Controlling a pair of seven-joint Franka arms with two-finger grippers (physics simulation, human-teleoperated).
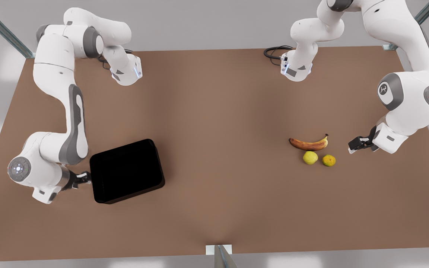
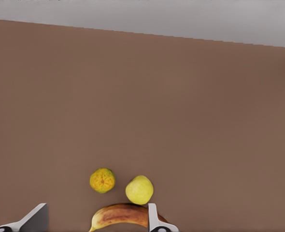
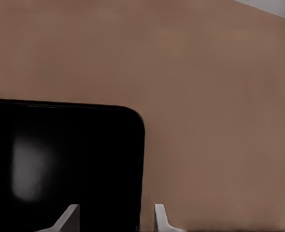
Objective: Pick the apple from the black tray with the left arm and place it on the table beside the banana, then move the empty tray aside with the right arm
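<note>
Banana [image 2: 121, 217] partly behind left gripper [image 2: 96, 220] finger.

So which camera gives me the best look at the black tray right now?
The front view: it takes in the whole black tray, empty on the table, with the right gripper at its edge. The right wrist view catches one rounded corner of it between open fingers.

From high above we look steeply down on the whole table [image 1: 218, 104]. The left wrist camera sits low, facing across the banana [image 2: 121, 216] toward the far edge. The right wrist camera hovers close over the black tray [image 3: 65, 164], which the overhead shares.
</note>
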